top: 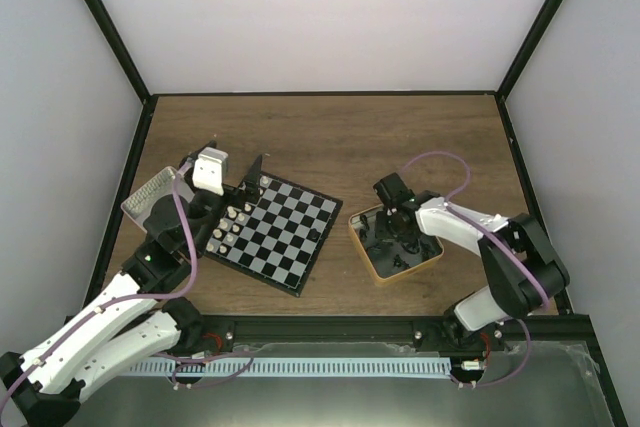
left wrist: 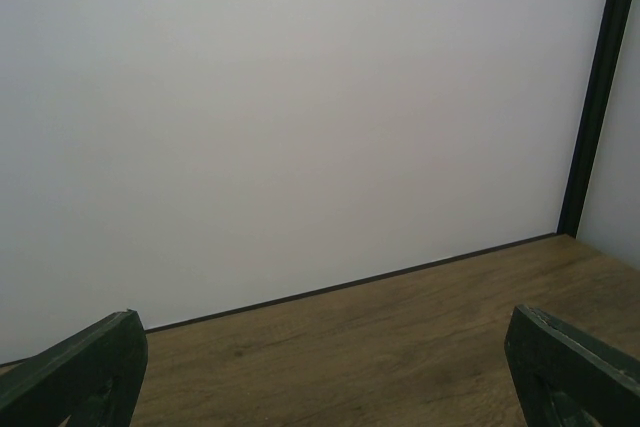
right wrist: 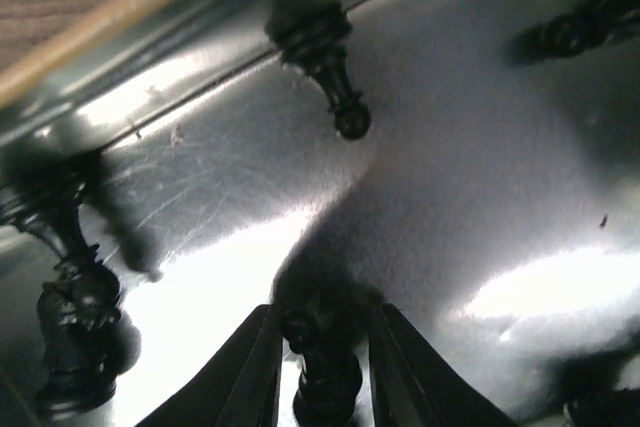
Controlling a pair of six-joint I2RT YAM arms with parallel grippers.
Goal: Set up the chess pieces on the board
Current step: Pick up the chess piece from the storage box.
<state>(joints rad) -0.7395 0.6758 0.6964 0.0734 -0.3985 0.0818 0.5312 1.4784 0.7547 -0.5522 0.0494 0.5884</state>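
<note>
The right fingers are bracketing a glossy black piece that is standing on the mirror-bright floor of the gold-rimmed tin. Slivers of gap are showing on either side, so whether the fingers are already pinching it cannot be told. Other black pieces are lying or standing nearby in the tin. The left fingers are hanging spread wide and empty near the far-left corner of the board. The board is lying on the bench, with cream-white pieces occupying its left-hand files and a lone black piece standing towards its right edge. Each figure is probably very light, rigid and slick, and so prone to tipping or squirting out. A gentle grip low on the stem, just above the base, is looking safest.
</note>
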